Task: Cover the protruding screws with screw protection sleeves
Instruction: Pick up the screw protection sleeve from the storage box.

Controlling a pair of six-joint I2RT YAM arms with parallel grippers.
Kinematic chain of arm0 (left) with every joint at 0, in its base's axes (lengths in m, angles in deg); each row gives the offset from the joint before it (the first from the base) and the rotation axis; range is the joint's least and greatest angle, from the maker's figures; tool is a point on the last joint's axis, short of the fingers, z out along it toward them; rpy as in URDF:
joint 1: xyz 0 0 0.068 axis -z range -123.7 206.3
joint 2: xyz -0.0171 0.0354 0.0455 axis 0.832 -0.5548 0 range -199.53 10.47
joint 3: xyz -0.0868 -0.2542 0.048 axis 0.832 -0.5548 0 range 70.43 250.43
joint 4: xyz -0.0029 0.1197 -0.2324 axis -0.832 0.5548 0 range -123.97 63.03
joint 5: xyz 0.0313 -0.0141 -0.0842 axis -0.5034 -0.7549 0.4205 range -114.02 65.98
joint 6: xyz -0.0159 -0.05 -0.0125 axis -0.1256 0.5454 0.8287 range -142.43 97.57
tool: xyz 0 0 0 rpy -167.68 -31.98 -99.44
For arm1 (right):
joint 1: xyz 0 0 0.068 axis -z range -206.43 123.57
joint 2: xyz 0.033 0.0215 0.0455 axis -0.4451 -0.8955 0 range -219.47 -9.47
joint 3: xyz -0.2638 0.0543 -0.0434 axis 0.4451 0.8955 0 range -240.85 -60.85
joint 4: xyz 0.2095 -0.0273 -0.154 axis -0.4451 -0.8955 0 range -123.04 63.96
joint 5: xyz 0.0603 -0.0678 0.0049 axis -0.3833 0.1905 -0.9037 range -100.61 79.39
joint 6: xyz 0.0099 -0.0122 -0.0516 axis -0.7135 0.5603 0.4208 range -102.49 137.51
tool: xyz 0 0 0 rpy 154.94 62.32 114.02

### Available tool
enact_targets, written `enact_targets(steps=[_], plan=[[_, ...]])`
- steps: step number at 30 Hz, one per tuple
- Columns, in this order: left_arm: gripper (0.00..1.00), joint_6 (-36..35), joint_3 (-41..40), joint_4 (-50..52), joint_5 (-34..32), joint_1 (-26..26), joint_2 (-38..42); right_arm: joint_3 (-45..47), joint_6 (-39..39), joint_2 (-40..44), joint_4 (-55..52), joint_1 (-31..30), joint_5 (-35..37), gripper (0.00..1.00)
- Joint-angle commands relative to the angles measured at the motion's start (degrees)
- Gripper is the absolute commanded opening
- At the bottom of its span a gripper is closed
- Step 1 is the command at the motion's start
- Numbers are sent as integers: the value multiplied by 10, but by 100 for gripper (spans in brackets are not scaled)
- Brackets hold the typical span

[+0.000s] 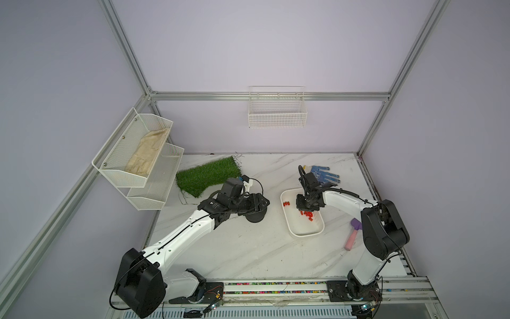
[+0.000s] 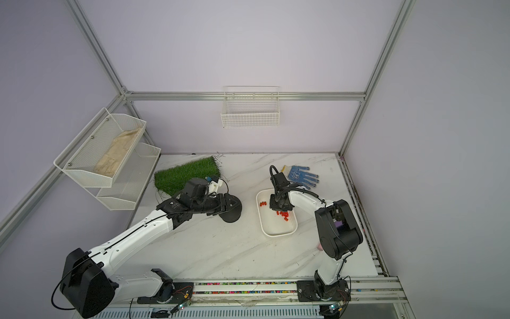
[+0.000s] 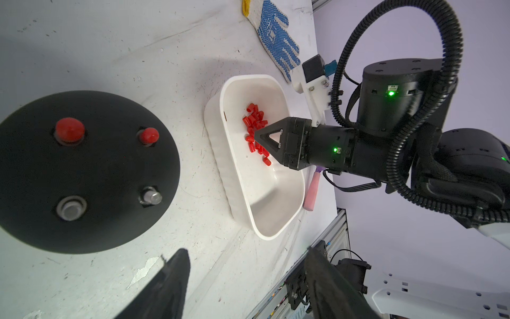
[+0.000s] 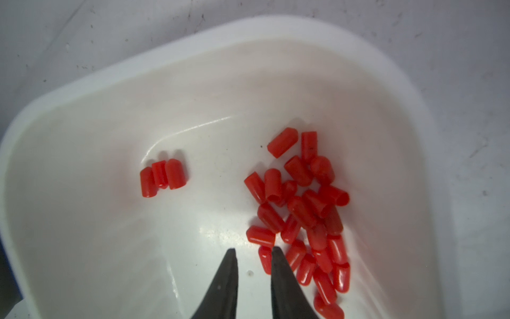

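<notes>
Right gripper (image 4: 255,250) down in tray (image 4: 171,55), fingers narrowly apart, nothing between them. Nearest of the sleeves (image 4: 303,210) lies just beside one fingertip, so likely lining up a pick. Sleeves are smooth red caps heaped on glossy white plastic. Left gripper (image 3: 247,250) wide apart, empty, base (image 3: 96,171) just ahead of its fingers, held clear of it. Matte black dome: two screws (image 3: 151,196) bare metal, two capped.

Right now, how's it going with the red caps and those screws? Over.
Left gripper open, near black base. Right gripper slightly open, empty, in white tray beside loose sleeves. Two screws bare, two capped. Nothing blocking.
</notes>
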Motion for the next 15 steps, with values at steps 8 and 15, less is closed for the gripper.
enact_targets(steps=[8, 15], plan=[[67, 2, -1, -33, -4, 1, 10, 23, 10, -2, -4, 3, -6, 23], [67, 6, -6, -34, -5, 1, 11, 23, 14, -15, 7, 3, -4, 22]])
